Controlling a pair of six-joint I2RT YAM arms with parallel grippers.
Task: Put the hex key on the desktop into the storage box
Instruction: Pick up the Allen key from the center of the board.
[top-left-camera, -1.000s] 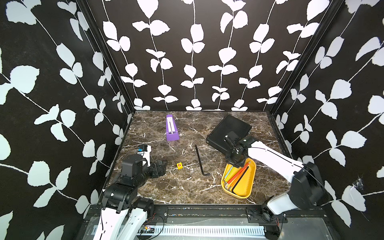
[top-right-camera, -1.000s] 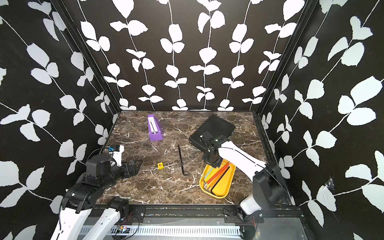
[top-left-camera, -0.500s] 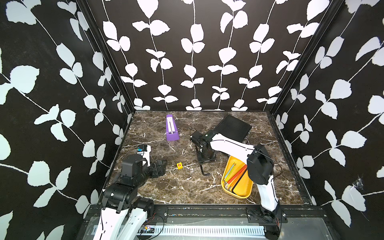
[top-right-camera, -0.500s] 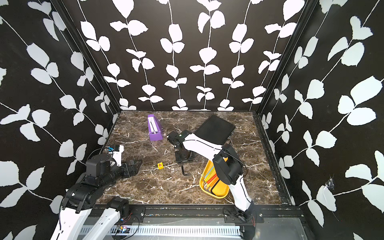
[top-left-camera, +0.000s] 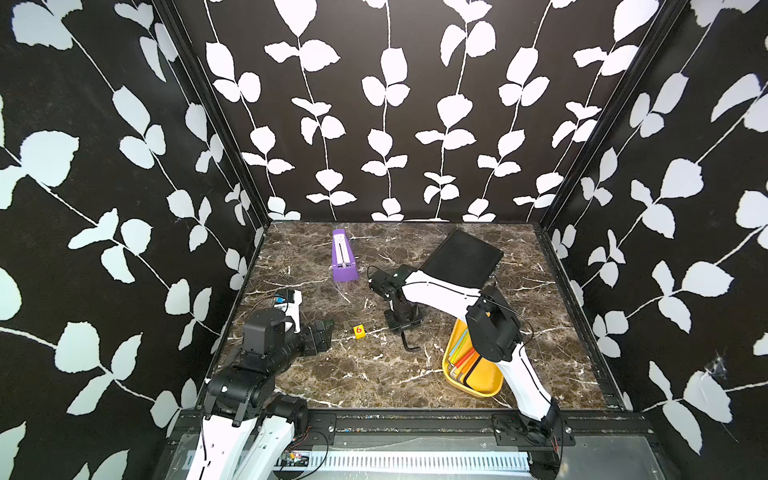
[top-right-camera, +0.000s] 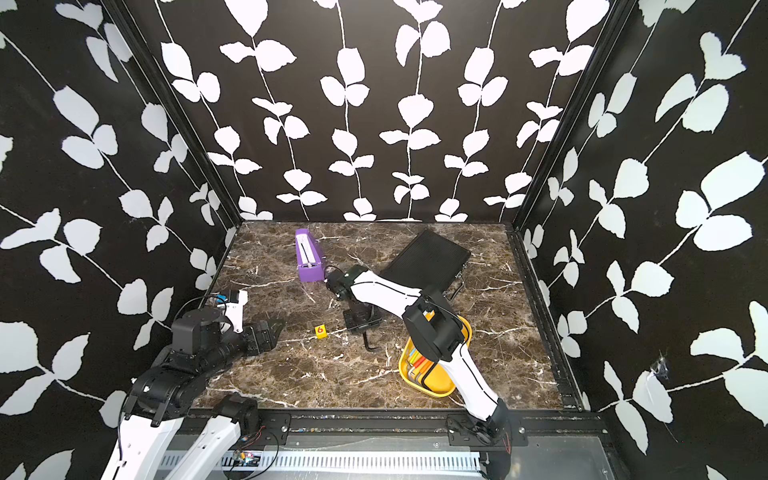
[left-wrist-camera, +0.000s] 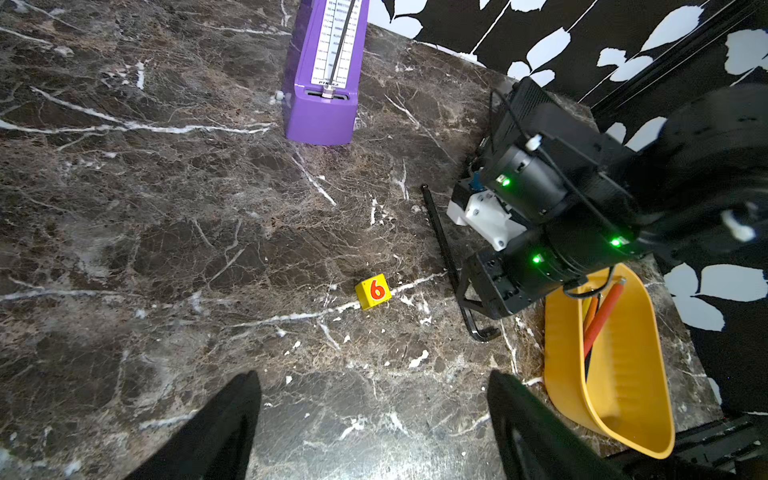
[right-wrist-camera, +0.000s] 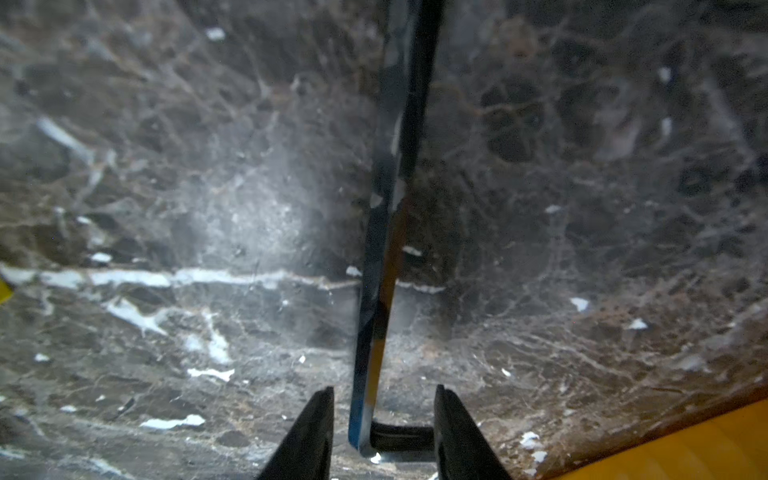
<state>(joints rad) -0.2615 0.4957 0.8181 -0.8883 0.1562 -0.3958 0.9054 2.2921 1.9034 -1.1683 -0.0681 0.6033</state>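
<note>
The black L-shaped hex key (right-wrist-camera: 390, 216) lies flat on the brown marble desktop (top-left-camera: 365, 374); its bent end (top-left-camera: 409, 345) pokes out from under my right gripper (top-left-camera: 403, 322). In the right wrist view that gripper (right-wrist-camera: 384, 415) is open and straddles the key just above the bend, with a gap on one side and the short leg reaching toward the other finger. The yellow storage box (top-left-camera: 486, 380) sits just right of it, partly under my right arm, holding several coloured sticks. My left gripper (left-wrist-camera: 374, 399) stands open over bare marble at the front left.
A purple metronome (top-left-camera: 343, 262) lies at the back left. A black ribbed case (top-left-camera: 461, 259) sits at the back right. A small yellow cube marked 6 (top-left-camera: 359, 330) lies left of the hex key. Black leaf-patterned walls close in three sides.
My right gripper swung left from above the storage box's far end to the hex key and came down around its bent end. The left arm has not moved.
</note>
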